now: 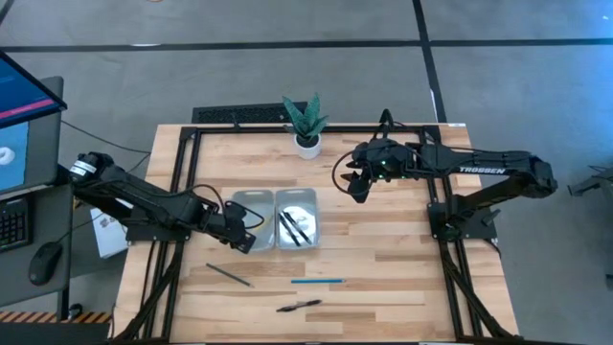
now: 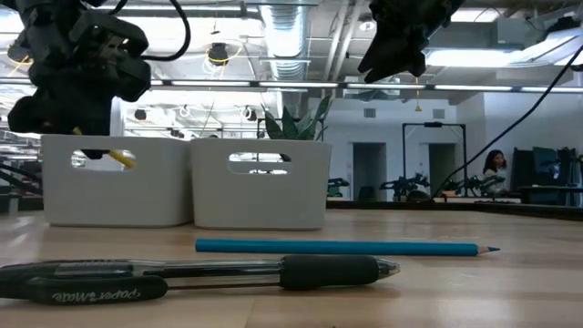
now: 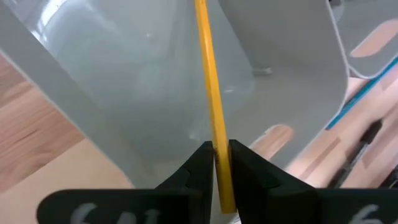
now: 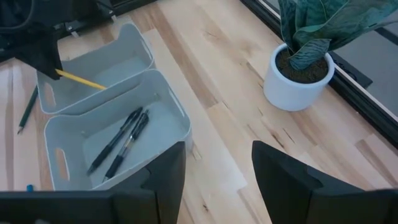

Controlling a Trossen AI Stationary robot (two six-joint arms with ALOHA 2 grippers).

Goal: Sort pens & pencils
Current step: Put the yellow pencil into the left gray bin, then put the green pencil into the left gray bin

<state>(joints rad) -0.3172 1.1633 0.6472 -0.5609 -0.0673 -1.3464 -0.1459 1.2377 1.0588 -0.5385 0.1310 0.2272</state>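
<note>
My left gripper (image 3: 216, 163) is shut on the yellow pencil (image 3: 210, 87) over the near end of the left white tray (image 1: 251, 213). The right white tray (image 1: 297, 218) holds two black pens (image 4: 121, 143) lying on its floor. A third black pen (image 1: 299, 306) lies flat near the table's near edge, and the blue pencil (image 1: 318, 281) lies just beyond it. The dark grey pencil (image 1: 228, 275) lies to the left of these. My right gripper (image 4: 217, 165) hangs open above the table, right of the trays. My left gripper pinches the yellow pencil near one end (image 3: 219, 149) between its two fingers (image 3: 200, 168). The long part runs forward, away from the fingers, into the left tray. Its far tip (image 4: 99, 86) stands inside the tray; I cannot tell whether it touches the floor.
A potted plant (image 1: 306, 125) in a white pot stands at the table's far edge, behind the trays. Bare wood lies right of the trays and along the near edge around the loose pen and pencils. A monitor, keyboard and mouse sit off the table's left side.
</note>
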